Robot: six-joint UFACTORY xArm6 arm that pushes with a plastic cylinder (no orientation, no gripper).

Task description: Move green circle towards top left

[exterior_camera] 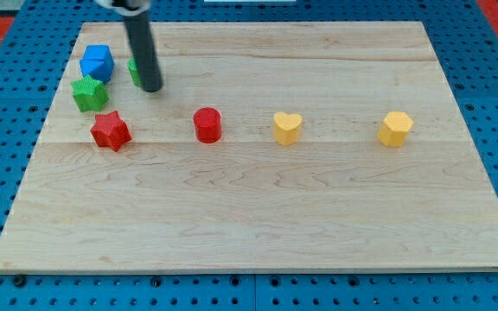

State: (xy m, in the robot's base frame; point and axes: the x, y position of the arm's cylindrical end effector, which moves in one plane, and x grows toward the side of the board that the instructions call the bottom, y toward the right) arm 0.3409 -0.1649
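My tip (pixel 150 87) touches the right edge of the green circle block (pixel 133 72), mostly hidden; the wooden board's (pixel 258 225) top-left corner lies near beyond it; no pincer fitted.

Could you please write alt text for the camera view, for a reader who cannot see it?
My tip sits at the right edge of a mostly hidden green block near the wooden board's top left, beside a blue cube, green star and red star.

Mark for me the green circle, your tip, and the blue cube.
green circle (pixel 133 72): camera view, on the sliver showing left of the rod.
my tip (pixel 150 88): camera view, on the rod's very end, against the green circle's right side.
blue cube (pixel 97 62): camera view, on its top face.
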